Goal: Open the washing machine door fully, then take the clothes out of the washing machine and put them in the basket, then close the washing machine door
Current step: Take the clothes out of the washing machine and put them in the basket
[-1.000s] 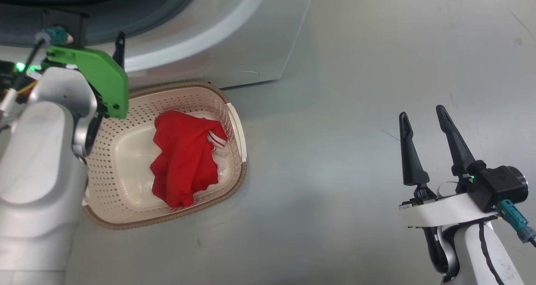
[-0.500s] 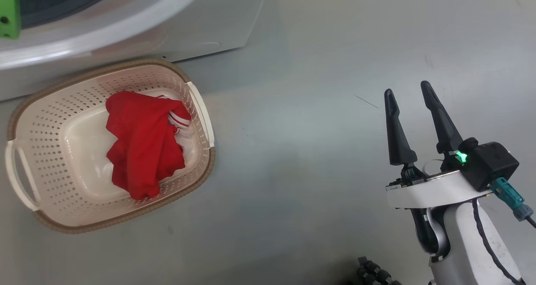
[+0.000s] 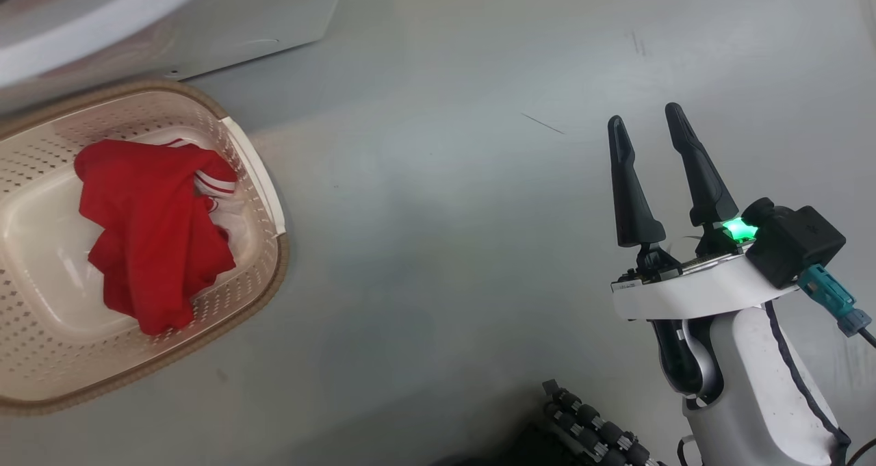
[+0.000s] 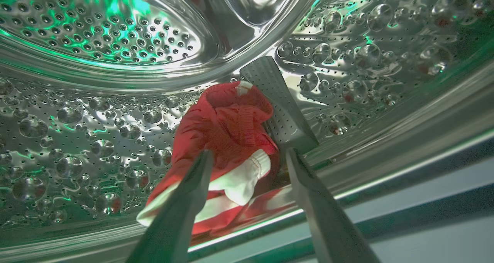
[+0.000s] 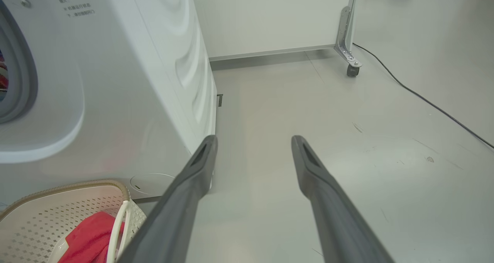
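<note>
A red garment (image 4: 224,120) with white trim, part of the clothes, lies on the floor of the washing machine's perforated steel drum (image 4: 96,139), against a grey drum paddle (image 4: 278,100). My left gripper (image 4: 249,154) is open inside the drum, its fingers on either side of the garment's white-edged lower part. More red clothes (image 3: 150,240) lie in the cream basket (image 3: 274,261) in front of the white washing machine (image 3: 205,21). My right gripper (image 3: 644,114) stands open over bare floor, right of the basket and holding nothing. The washing machine door is out of view.
The right wrist view shows the machine's side wall (image 5: 115,81), the basket rim (image 5: 77,185), a wall panel on a caster (image 5: 350,70) and a black cable (image 5: 424,100) on the floor. The black rollers of a wheel of my base show at the bottom of the head view.
The head camera has swung right, so basket and machine sit farther left in it. My left arm, earlier above the basket, has left that view. The right gripper stays open.
</note>
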Controlling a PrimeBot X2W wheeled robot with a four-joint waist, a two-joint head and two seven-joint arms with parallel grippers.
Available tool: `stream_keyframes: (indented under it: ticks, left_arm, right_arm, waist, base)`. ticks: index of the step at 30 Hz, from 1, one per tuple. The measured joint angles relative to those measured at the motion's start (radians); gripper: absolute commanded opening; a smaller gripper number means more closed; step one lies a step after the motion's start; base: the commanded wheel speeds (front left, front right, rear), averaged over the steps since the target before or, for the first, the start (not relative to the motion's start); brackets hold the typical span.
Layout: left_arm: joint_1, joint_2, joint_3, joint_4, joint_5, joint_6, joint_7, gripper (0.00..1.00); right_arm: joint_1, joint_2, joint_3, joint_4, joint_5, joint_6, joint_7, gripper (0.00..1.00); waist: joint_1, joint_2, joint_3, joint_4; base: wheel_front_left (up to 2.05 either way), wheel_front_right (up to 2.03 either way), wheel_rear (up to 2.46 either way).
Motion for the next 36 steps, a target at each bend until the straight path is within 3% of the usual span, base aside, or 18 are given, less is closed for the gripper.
stream_keyframes:
  ticks: [9, 19, 20, 21, 22, 23, 24, 36]
  left_arm:
    - [-0.036, 0.059, 0.007, 0.029, 0.041, 0.001, 0.044, 1.00]
    - [-0.064, 0.071, 0.013, 0.050, 0.078, 0.048, 0.092, 0.97]
    - [-0.064, 0.072, 0.014, 0.053, 0.079, 0.053, 0.096, 0.94]
    - [-0.064, 0.073, 0.015, 0.055, 0.079, 0.056, 0.102, 0.83]
    - [-0.064, 0.074, 0.015, 0.055, 0.080, 0.059, 0.104, 0.42]
    - [-0.064, 0.075, 0.015, 0.055, 0.084, 0.059, 0.104, 0.29]
    - [-0.064, 0.075, 0.015, 0.055, 0.084, 0.059, 0.104, 0.00]
    - [-0.063, 0.055, 0.008, 0.028, 0.086, 0.067, 0.057, 0.00]
  right_arm:
    - [-0.032, 0.002, 0.020, 0.000, 0.032, -0.017, 0.000, 1.00]
    - [-0.056, 0.003, 0.017, 0.000, 0.035, -0.026, 0.000, 1.00]
    - [-0.060, 0.003, 0.018, 0.000, 0.035, -0.026, 0.000, 1.00]
    - [-0.066, 0.003, 0.021, 0.001, 0.035, -0.026, 0.000, 1.00]
    - [-0.070, 0.003, 0.024, 0.002, 0.036, -0.026, 0.000, 1.00]
    - [-0.073, 0.003, 0.024, 0.002, 0.037, -0.026, 0.000, 1.00]
    - [-0.075, 0.003, 0.024, 0.002, 0.037, -0.026, 0.000, 1.00]
    - [-0.087, 0.002, 0.000, 0.007, 0.027, -0.034, 0.000, 1.00]
  waist:
    - [0.0000, 0.0000, 0.054, -0.054]
    - [0.0000, 0.0000, 0.089, -0.064]
    - [0.0000, 0.0000, 0.091, -0.062]
    - [-0.0001, 0.0000, 0.092, -0.060]
    - [0.0000, 0.0000, 0.093, -0.060]
    - [-0.0001, 0.0000, 0.093, -0.059]
    - [-0.0001, 0.0000, 0.093, -0.059]
    - [-0.0001, 0.0000, 0.092, -0.037]
  base:
    - [0.00, 0.00, 0.00]
    - [0.00, 0.00, 0.00]
    - [0.00, 0.00, 0.00]
    - [0.00, 0.00, 0.00]
    - [0.00, 0.00, 0.00]
    - [0.00, 0.00, 0.00]
    - [0.00, 0.00, 0.00]
    - [0.00, 0.00, 0.00]
